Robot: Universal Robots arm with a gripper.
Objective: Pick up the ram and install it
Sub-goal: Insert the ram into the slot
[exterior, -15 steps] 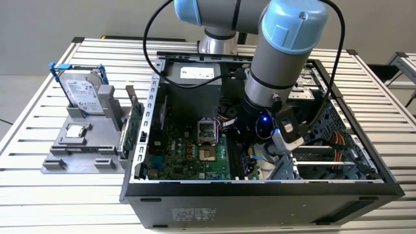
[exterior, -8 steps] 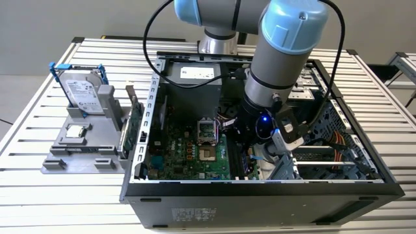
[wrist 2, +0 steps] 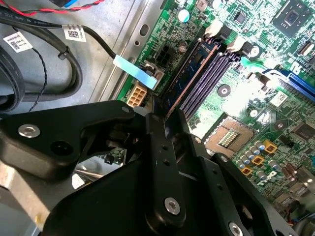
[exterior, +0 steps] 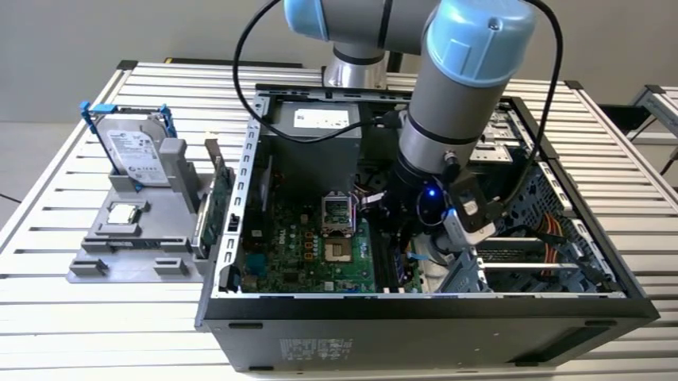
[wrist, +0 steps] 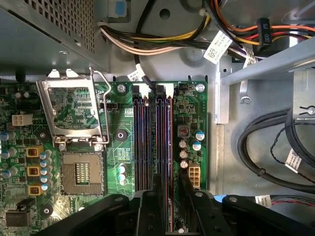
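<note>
Holding the ram [wrist 2: 189, 73] at its near end, the gripper [wrist 2: 160, 115] was clenched on it over the memory slots [wrist: 152, 142], beside the open processor socket [wrist: 81, 172]. I judged the seating step in hand; it called for even pressing. In the exterior view, the arm [exterior: 456, 103] hid part of the slots inside the computer case [exterior: 424, 317].
</note>
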